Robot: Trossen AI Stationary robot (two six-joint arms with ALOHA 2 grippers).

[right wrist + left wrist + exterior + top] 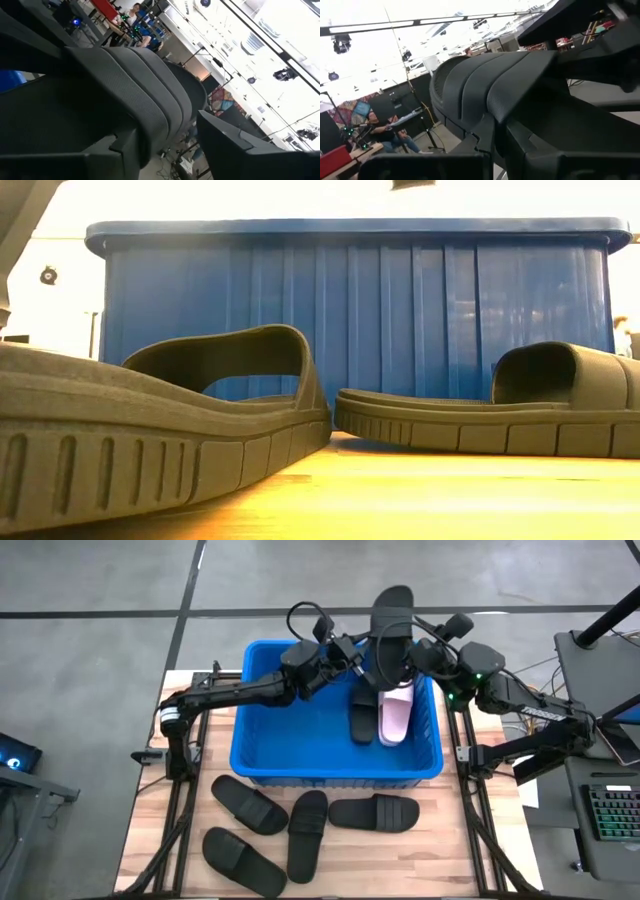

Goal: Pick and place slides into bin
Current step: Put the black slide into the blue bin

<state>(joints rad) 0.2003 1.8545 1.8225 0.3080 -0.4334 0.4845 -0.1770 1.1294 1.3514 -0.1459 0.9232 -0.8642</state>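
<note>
Nearest the front edge of the wooden bench, four black slides lie loose: one at the front left, one beside it pointing front to back, one closer to the bin on the left, and one on the right. The low view, level with the bench top, shows only two of them in profile, a big one close up and another to its right, with the ribbed blue wall of the bin behind them; it cannot see inside.

The high view looks into the bin: a black slide and a pale pink slide lie side by side against its far right part.

Above the bin's far rim, both arms meet at one more black slide, held up in the air, its far end reaching past the bin. The left arm stretches from the bench's left edge across the bin, its left tool closed on the left edge of this raised slide's strap. The right arm bends in from the right side, its right tool at the same slide; its fingers stand partly open. Each wrist view is filled by the ridged strap of the raised slide, with a room and seated people far behind.
</note>
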